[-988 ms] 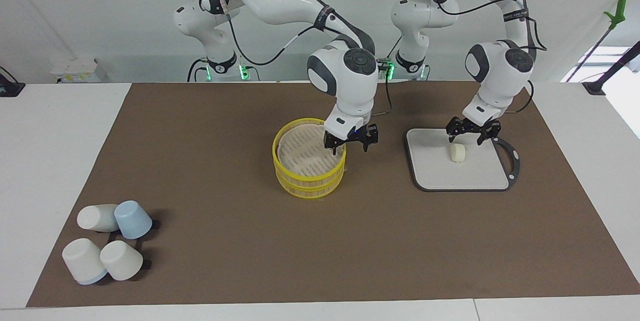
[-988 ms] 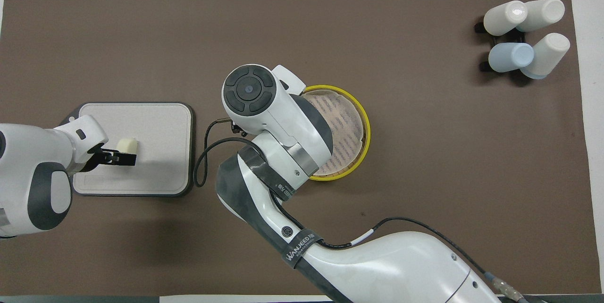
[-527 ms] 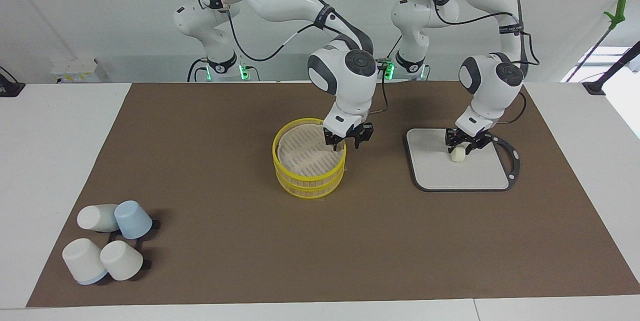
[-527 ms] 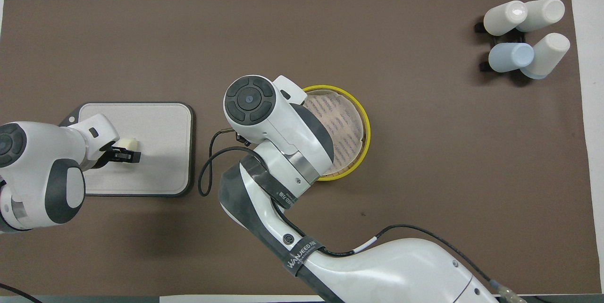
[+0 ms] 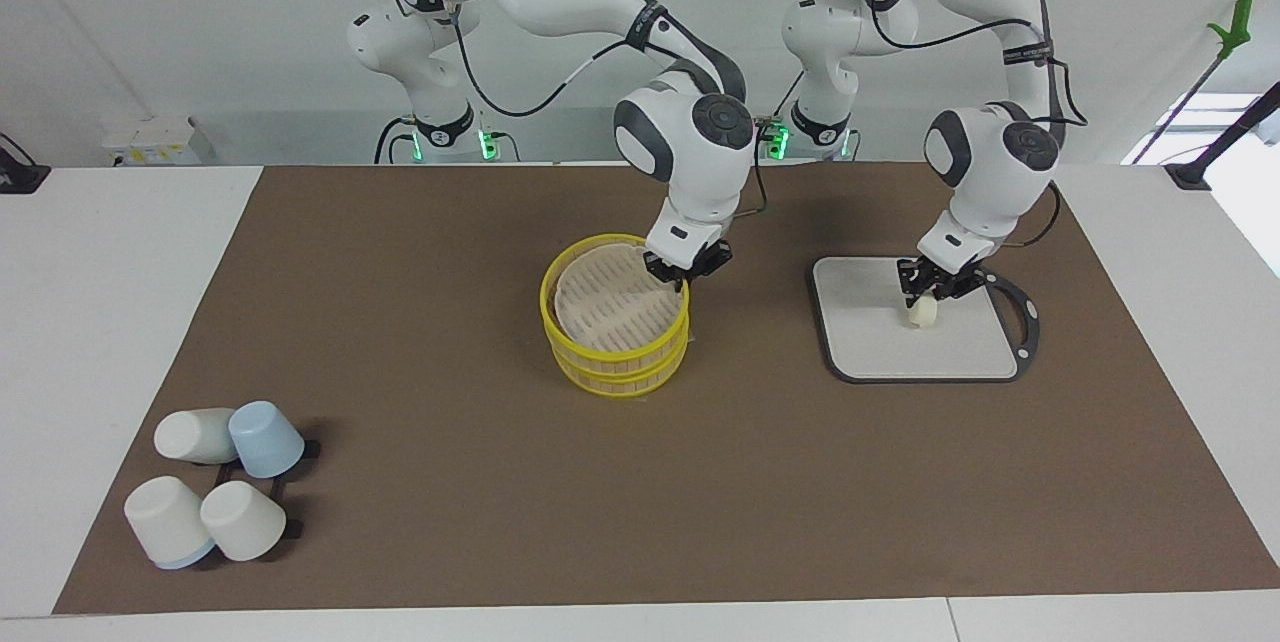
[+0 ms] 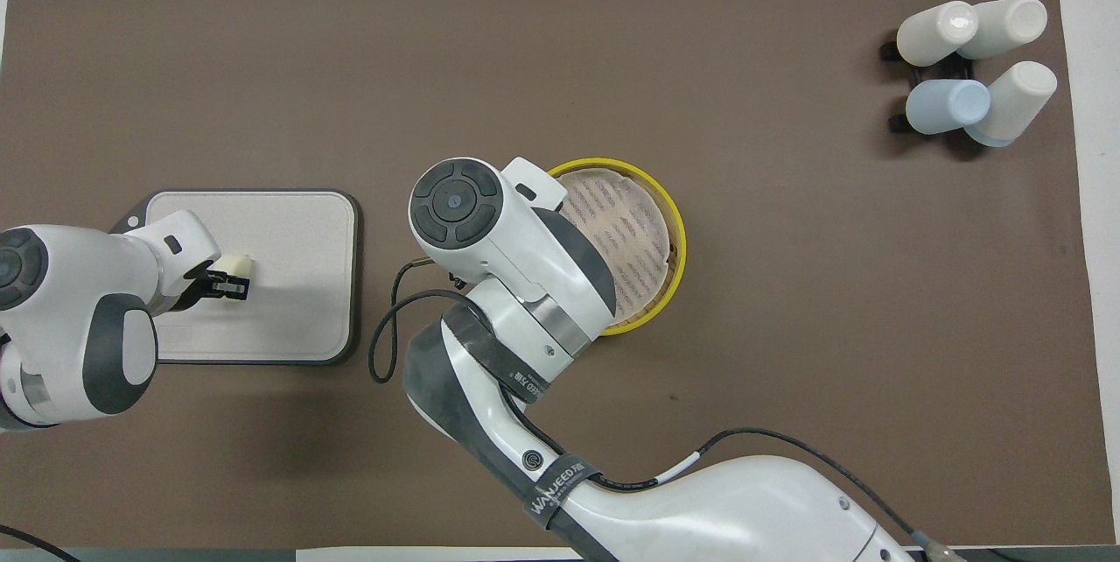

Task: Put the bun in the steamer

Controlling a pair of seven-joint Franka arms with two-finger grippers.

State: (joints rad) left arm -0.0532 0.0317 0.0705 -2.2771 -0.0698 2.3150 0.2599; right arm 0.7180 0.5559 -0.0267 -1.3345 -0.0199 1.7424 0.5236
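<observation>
Since bun sits between left gripper fingers on board, jaws narrowed around it, I lift; right gripper pinches steamer rim.

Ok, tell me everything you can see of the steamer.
The steamer is a round basket of two stacked tiers with bright yellow rims and a cream slatted floor, like bamboo inside. The top tier sits a little askew on the lower one. Only a round paper liner lies in it. It stands upright mid-mat, farther from the robots than the right gripper, which is shut on its rim at the edge nearest the grey board.
</observation>
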